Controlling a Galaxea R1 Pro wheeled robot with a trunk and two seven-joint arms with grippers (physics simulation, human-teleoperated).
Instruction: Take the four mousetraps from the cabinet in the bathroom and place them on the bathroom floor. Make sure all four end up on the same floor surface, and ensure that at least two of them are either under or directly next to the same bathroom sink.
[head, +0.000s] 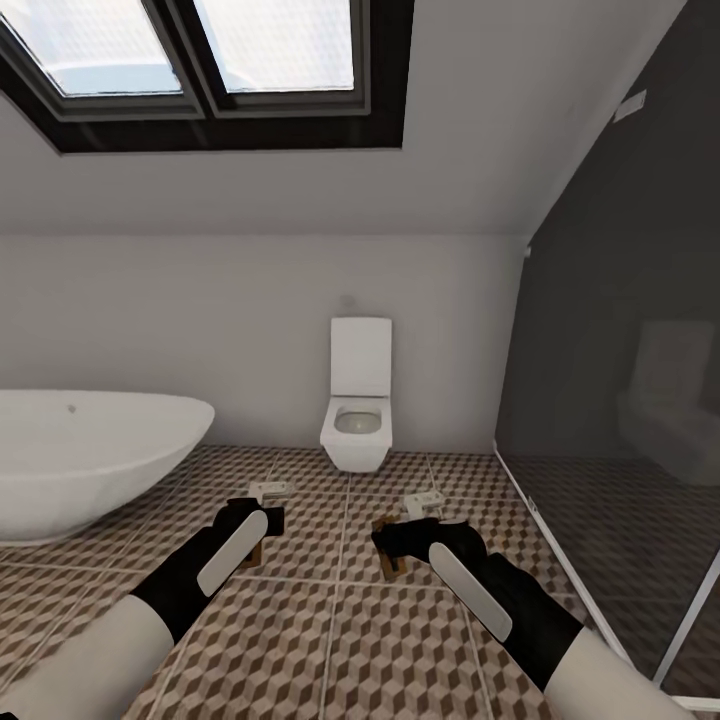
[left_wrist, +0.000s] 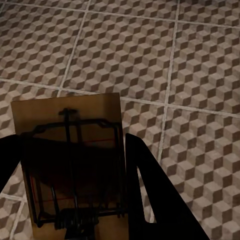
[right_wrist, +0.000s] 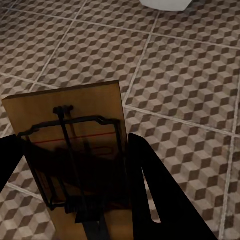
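Each gripper holds a mousetrap above the bathroom floor. My left gripper is shut on one mousetrap, a brown board with a black wire frame, its fingers clamping the board's sides. My right gripper is shut the same way on another mousetrap, whose brown edge peeks out below the hand. Cube-patterned tiles lie under both traps. The cabinet and the sink are out of view.
A white bathtub stands at the left and a wall-hung toilet straight ahead. A dark glass shower screen closes the right side. Two small pale flat parts of my own hands show against the tiles.
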